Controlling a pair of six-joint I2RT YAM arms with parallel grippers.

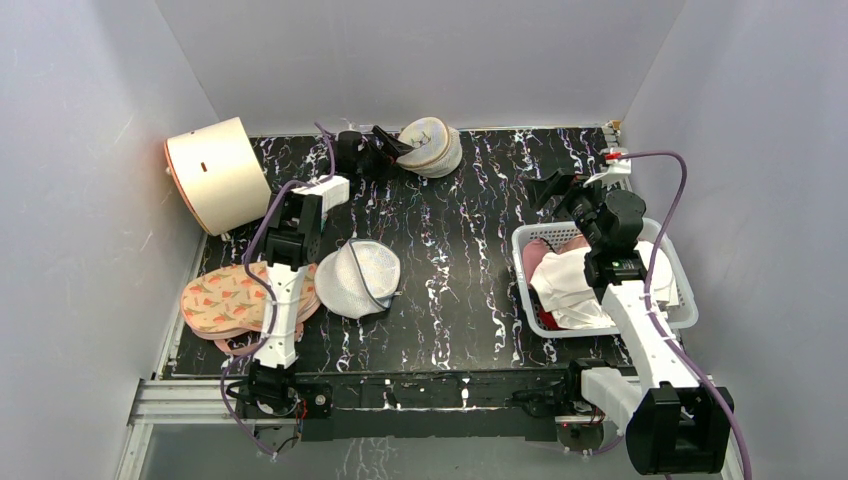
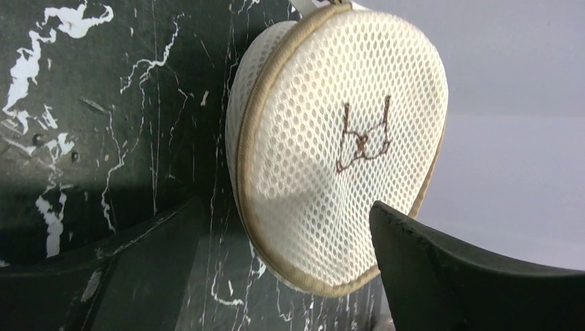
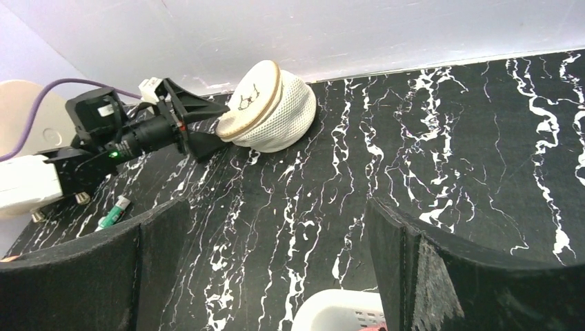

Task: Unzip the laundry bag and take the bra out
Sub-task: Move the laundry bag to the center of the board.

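Note:
The laundry bag [image 1: 432, 146], a round cream mesh drum with a small line drawing on its flat face, stands on edge at the back of the table; the left wrist view shows it close up [image 2: 338, 145]. Its tan zipper band [image 2: 250, 131] runs round the rim. My left gripper [image 1: 388, 146] is open beside the bag's left side, its fingers spread either side of the bag's lower edge [image 2: 284, 207] without pinching it. My right gripper [image 1: 560, 190] is open and empty over the basket's far-left corner [image 3: 276, 207]. The bra is hidden.
A white mesh dome bag [image 1: 360, 278] lies left of centre beside the left arm. Peach printed bras [image 1: 235, 300] are piled at the near left. A cream cylinder [image 1: 215, 175] lies at the back left. A white basket [image 1: 520, 255] with clothes stands at the right.

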